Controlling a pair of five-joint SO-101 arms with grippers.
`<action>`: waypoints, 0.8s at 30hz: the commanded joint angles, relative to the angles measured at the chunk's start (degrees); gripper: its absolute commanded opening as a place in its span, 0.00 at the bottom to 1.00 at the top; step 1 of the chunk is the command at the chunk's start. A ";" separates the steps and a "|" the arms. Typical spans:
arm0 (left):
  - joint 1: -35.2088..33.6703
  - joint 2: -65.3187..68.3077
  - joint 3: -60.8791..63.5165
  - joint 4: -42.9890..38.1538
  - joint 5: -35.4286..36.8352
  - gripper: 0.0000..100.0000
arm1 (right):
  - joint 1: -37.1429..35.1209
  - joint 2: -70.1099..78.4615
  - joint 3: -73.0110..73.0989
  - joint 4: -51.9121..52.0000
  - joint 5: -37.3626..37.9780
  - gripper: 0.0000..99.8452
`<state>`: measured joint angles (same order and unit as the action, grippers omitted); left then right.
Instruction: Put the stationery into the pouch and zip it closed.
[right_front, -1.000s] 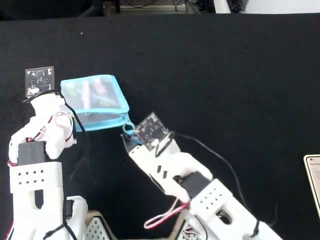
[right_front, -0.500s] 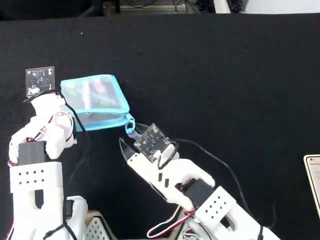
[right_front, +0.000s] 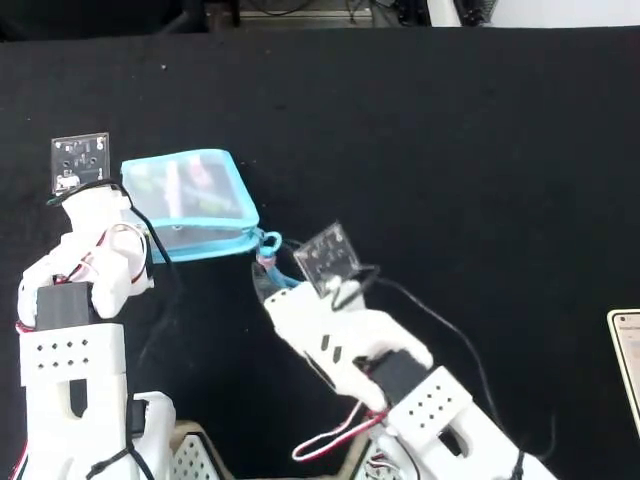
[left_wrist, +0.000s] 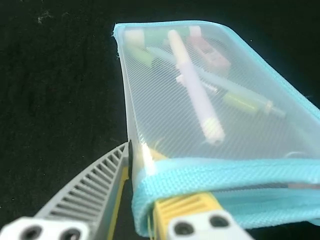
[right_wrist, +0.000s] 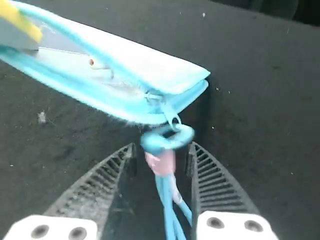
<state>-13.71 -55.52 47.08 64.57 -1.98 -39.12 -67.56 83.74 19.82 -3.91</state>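
High view puts the pouch (right_front: 190, 200) in the upper left of the frame on the black table (right_front: 450, 140). The stationery (left_wrist: 192, 85) is already inside, visible through the clear wall in the left wrist view. We judge the step in hand to be the zipping, at its start. The slider (right_wrist: 156, 97) sits close to the pouch's corner, and the mouth is still open from there to the left gripper. Our left gripper (left_wrist: 137, 155) pinches the far end of the zip band and anchors the pouch. Our right gripper (right_wrist: 161, 150) has its jaws spread, one on each side of the zip pull (right_wrist: 161, 162). The pull's blue cord loop and pink bead lie between them unclamped.

To do this well, we close the right jaws squarely on the bead or cord, not on the fabric. Then we draw along the line of the zip, toward the left gripper and low to the table. The left pinch must hold firm so the pouch is tensioned rather than dragged. We stop once the slider meets the end, since pulling further would likely tug the pouch loose.
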 joint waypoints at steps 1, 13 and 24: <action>-0.48 -0.62 -0.84 -0.53 0.35 0.03 | 1.05 5.93 -6.02 -0.35 -0.70 0.15; -0.57 -0.62 -0.75 -0.53 0.35 0.03 | 1.41 14.02 -6.46 -7.03 -1.14 0.16; -0.57 -0.62 -0.84 -0.53 0.35 0.03 | -3.08 13.05 -5.67 -7.38 -1.05 0.16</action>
<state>-13.71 -55.52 47.08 64.57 -1.98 -42.81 -53.14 81.01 14.55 -4.70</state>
